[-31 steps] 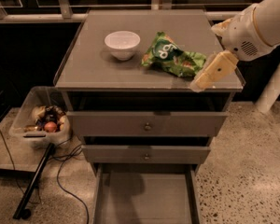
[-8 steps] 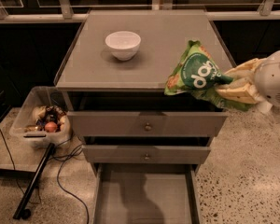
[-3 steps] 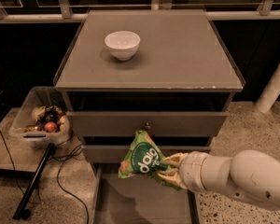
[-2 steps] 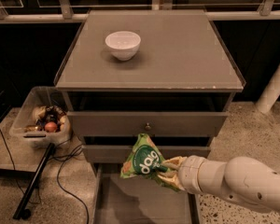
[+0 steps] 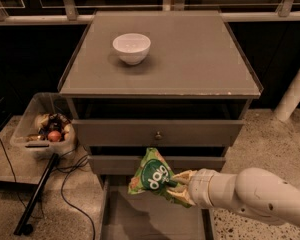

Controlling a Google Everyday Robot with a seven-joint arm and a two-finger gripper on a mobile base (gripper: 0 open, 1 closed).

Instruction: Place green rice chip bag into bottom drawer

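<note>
Fingers of the gripper are pinched narrow on the right edge of the green rice chip bag, 1 above the foil and 1 below, so the bag is gripped. The gripper hangs above the bottom drawer, over its back right part, with the arm reaching in from the drawer's right side. The bag juts out leftward from the gripper, tilted, in the air above the drawer's floor and apart from it. The drawer is pulled out and what shows of its floor is bare. Above the drawer stand 2 drawer fronts, and higher up the table carries a white bowl.

The step in hand looks like the final lowering. The next move probably calls for a short descent inside the drawer's side walls, then spreading the fingers close to the floor so the light bag settles flat rather than tumbling.
</note>
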